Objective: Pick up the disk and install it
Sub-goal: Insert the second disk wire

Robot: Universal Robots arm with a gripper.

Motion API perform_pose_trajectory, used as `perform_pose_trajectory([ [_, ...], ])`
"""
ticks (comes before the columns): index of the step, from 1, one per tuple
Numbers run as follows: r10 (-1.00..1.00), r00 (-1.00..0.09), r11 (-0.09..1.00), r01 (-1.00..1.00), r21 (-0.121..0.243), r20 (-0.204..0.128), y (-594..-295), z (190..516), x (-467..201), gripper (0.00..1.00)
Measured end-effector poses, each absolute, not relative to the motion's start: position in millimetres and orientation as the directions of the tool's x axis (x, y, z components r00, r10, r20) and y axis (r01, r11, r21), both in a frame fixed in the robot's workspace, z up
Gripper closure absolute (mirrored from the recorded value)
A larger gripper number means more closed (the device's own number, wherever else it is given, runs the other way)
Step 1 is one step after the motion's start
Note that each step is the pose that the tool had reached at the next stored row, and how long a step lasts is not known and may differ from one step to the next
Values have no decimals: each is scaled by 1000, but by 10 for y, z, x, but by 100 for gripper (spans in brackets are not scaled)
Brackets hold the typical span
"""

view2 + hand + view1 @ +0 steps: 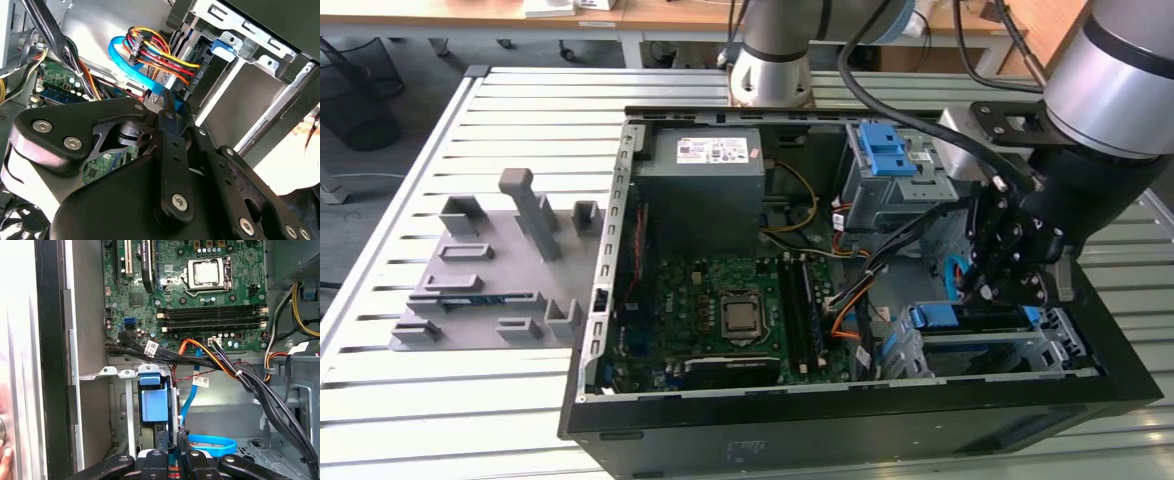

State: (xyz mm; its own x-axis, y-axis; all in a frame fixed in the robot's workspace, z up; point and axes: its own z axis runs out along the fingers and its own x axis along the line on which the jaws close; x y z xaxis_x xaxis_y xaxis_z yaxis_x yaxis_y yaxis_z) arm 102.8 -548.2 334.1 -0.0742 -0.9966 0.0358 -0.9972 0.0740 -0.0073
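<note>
The disk [974, 325] stands on edge in the drive bay [1061, 350] at the case's near corner, on the exterior view's right. Its blue carrier bracket [937, 318] shows at one end. In the first wrist view the disk [150, 405] is seen edge-on inside the metal bay. My gripper [991, 295] hangs straight down over it, jaws drawn close together. The gripper [172, 440] tips are at the blue cable's end in the first wrist view. The gripper [167, 102] meets the blue cable's end in the second wrist view.
The open case holds a motherboard [720, 300], a grey power supply [707, 165] and a cage with blue latches [887, 150]. Cable bundles [220, 360] and a blue flat cable [210, 442] run close to the bay. A grey fixture [494, 280] lies outside. A hand [4, 455] rests by the case wall.
</note>
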Motion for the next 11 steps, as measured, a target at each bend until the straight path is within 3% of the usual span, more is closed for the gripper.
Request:
perform_pose_trajectory([
  [4, -997, -72, 72, -997, -7, 5, -5507, 3338, 1028, 80],
  [11, -998, -68, 68, -998, -13, 0, -5584, 3330, 1029, 80],
])
